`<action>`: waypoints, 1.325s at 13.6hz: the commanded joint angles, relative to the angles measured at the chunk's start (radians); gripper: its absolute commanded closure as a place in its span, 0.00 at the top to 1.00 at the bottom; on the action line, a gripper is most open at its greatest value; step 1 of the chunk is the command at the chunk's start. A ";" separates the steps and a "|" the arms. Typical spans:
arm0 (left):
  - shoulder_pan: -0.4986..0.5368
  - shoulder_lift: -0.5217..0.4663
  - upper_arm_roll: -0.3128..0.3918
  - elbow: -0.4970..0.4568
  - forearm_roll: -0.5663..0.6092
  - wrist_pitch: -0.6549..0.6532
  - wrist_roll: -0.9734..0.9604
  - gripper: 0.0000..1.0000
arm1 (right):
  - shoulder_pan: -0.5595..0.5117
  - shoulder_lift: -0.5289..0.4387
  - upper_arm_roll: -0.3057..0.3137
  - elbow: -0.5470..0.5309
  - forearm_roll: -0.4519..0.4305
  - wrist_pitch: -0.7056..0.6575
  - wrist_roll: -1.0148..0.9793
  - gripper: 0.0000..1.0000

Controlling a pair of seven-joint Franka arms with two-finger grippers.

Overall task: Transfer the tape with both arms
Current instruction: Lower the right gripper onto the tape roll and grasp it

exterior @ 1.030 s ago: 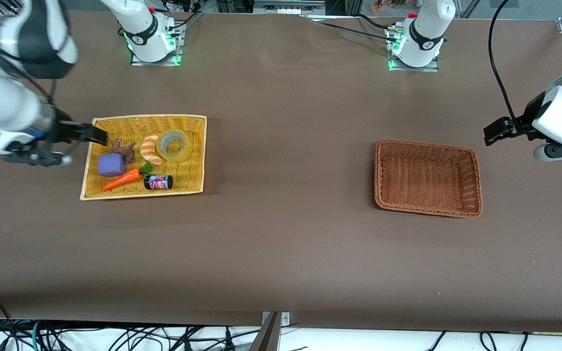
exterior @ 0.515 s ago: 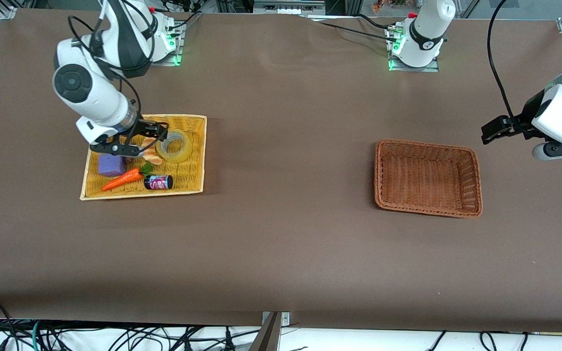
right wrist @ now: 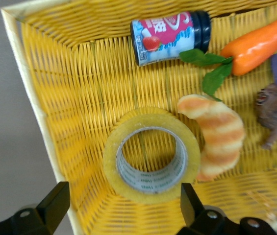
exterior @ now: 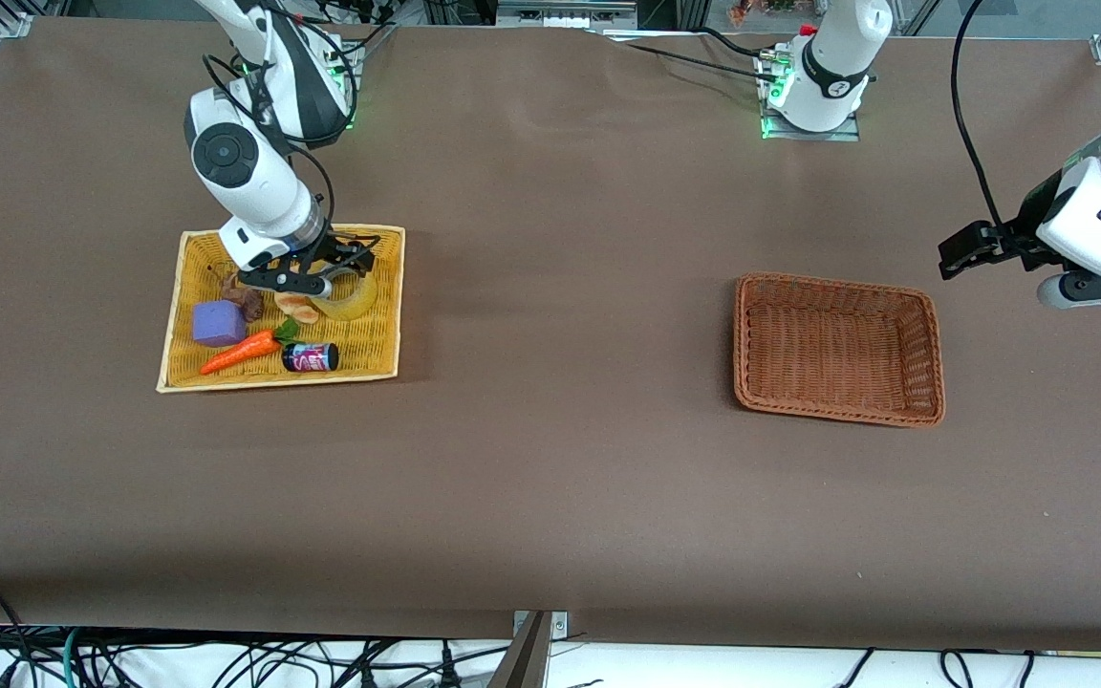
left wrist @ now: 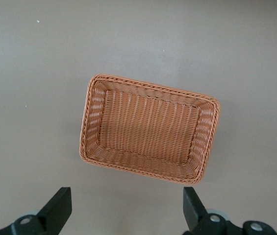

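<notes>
Tape (right wrist: 151, 164) touching croissant (right wrist: 218, 136) – right gripper (right wrist: 123, 203) spread above; left gripper (left wrist: 127, 209) spread, waiting

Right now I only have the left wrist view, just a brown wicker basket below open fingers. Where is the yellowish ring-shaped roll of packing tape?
Observer: The yellowish ring-shaped roll of packing tape lies flat in the yellow woven tray, toward the right arm's end of the table.
Operator: Is the right gripper on it?
Observer: No. The right gripper hovers right over the tape, fingers open, not touching it.
Operator: Anything crowding the roll?
Observer: A striped toy croissant sits against its rim.
Operator: And where is my gripper?
Observer: The left gripper hangs over bare table, off the brown wicker basket at the left arm's end.
</notes>
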 commanded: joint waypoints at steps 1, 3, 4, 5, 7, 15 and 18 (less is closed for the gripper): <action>-0.009 0.010 0.001 0.008 -0.009 0.022 0.004 1.00 | -0.008 0.044 0.005 -0.064 -0.012 0.132 0.015 1.00; -0.006 0.015 0.000 -0.003 -0.006 0.032 0.005 1.00 | -0.008 0.089 0.005 -0.072 -0.012 0.186 0.016 1.00; -0.003 0.013 0.000 -0.004 -0.006 0.029 0.005 1.00 | -0.008 0.104 0.005 -0.072 -0.012 0.201 0.016 1.00; -0.003 0.015 0.000 -0.004 -0.006 0.029 0.005 1.00 | -0.008 0.113 0.005 -0.072 -0.012 0.209 0.016 1.00; -0.009 0.027 0.000 -0.004 -0.005 0.030 0.004 1.00 | -0.008 0.123 0.005 -0.072 -0.012 0.215 0.016 1.00; -0.009 0.029 -0.014 -0.006 -0.008 0.032 0.004 1.00 | -0.008 0.178 0.002 -0.058 -0.021 0.246 -0.001 0.00; -0.004 0.035 -0.014 -0.006 -0.008 0.033 0.004 1.00 | -0.008 0.166 -0.003 -0.037 -0.022 0.202 -0.004 0.00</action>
